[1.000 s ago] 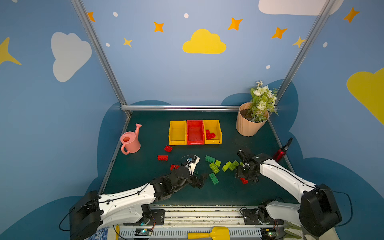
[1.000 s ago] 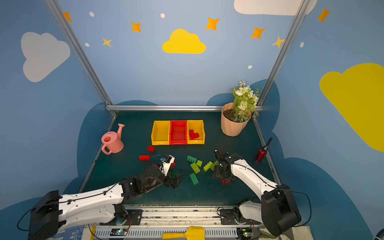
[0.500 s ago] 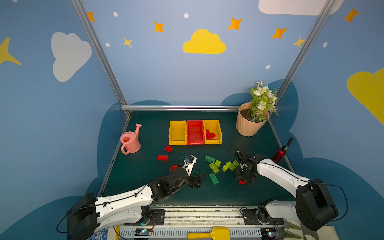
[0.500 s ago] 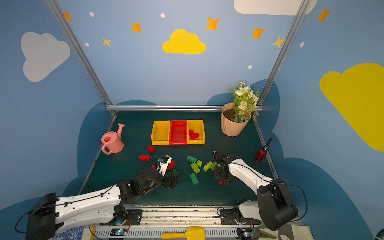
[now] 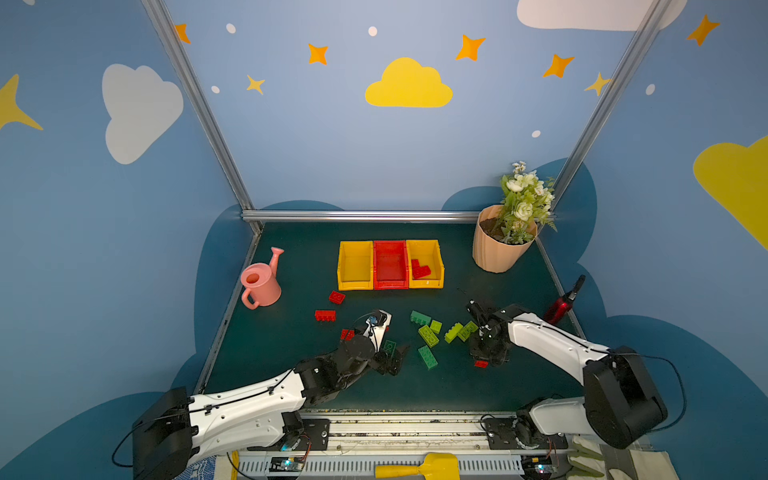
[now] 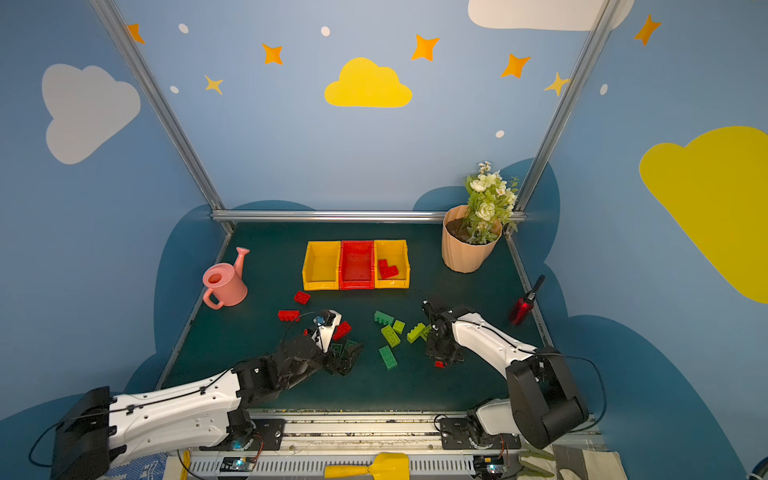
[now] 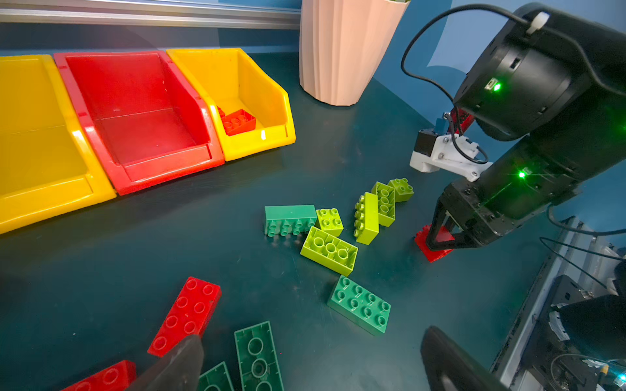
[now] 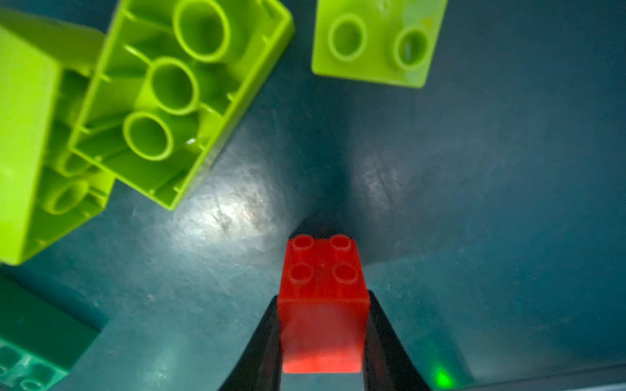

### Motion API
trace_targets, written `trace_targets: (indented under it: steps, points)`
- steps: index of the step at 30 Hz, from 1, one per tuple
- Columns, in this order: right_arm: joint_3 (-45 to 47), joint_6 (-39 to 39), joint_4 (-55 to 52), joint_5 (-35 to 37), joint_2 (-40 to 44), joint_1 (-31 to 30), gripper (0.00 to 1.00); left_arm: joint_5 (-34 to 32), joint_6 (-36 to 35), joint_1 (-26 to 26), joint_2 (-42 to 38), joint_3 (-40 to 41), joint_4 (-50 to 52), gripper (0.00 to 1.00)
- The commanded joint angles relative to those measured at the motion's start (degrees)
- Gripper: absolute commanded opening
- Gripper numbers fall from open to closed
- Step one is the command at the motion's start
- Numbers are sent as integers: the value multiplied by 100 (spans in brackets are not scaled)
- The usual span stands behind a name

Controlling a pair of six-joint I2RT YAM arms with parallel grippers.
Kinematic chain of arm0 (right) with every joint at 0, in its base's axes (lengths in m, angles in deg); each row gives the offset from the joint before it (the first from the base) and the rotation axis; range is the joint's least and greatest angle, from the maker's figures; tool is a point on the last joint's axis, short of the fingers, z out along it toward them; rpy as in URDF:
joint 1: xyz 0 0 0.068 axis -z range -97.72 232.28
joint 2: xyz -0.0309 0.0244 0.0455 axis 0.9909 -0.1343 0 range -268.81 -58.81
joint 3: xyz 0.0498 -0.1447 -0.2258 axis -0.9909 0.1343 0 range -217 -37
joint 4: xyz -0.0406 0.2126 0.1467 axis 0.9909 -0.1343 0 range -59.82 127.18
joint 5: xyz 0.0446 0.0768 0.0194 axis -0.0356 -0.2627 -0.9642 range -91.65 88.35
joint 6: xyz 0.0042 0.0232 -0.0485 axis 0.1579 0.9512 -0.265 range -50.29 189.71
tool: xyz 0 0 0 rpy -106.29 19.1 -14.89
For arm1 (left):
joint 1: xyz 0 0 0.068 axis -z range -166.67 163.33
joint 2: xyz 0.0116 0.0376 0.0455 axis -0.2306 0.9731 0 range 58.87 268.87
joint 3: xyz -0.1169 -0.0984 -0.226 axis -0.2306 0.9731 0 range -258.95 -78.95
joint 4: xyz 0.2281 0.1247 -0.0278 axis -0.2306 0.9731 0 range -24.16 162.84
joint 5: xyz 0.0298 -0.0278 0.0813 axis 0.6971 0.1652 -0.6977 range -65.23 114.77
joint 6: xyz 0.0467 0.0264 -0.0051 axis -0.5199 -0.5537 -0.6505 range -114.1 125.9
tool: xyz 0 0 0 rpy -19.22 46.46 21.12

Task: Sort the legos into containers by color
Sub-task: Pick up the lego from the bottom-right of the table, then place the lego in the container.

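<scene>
Red square lego (image 8: 323, 270): clamped between the right jaws, which are closed on its two side faces. Stud face shows in the right wrist view. It's a four-stud square, so no long axis. We see it low at the desk (image 5: 291, 345), front right, just beside the lime legos (image 5: 457, 331); we can't tell if it touches the desk.

Right arm (image 5: 548, 340) reaches from the front right base in toward the middle, wrist bent, jaws pointing down.

Left arm (image 5: 249, 407) lies low, stretched from front left toward the centre. The left jaws are spread wide, holding nothing, over flat dark green legos (image 7: 257, 355).

Loose legos:
- Dark green brick (image 5: 428, 357), long axis front to back, slightly skewed.
- Red brick (image 5: 325, 316), long axis left to right.
- Small red one (image 5: 336, 297) nearer the bins.

Bins sit in a row at the back, touching:
- Yellow bin (image 5: 355, 286).
- Red bin (image 5: 390, 285).
- Second yellow bin (image 5: 426, 284), with red legos (image 5: 420, 270) inside.
</scene>
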Motion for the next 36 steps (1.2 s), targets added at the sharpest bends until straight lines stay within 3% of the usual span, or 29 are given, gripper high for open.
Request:
trace_targets:
  steps: [1, 8, 20, 26, 29, 33, 36]
  points:
    - [-425, -13, -100, -83, 104, -137, 29, -202, -79, 5, -210, 47, 218, 100]
    - [-1952, -442, 239, -270, -213, -129, 31, -855, 100, -63, -490, 150, 379, 100]
    - [-5946, -1202, -232, -766, -3511, 86, 31, -1070, 136, -676, -1001, 146, 907, 100]
    - [-7126, -1360, -430, -846, -4658, 228, 32, -971, 187, -1133, -1332, 330, 955, 100]
    - [-7470, -1390, -448, -930, -4995, 282, 37, -771, 245, -1410, -1424, 417, 951, 100]
    - [-7723, -1493, -451, -1169, -5167, 304, 59, -514, 343, -1745, -1444, 462, 938, 100]
    - [-7609, -1602, -363, -1333, -4966, 275, 64, -404, 418, -1865, -1397, 462, 877, 100]
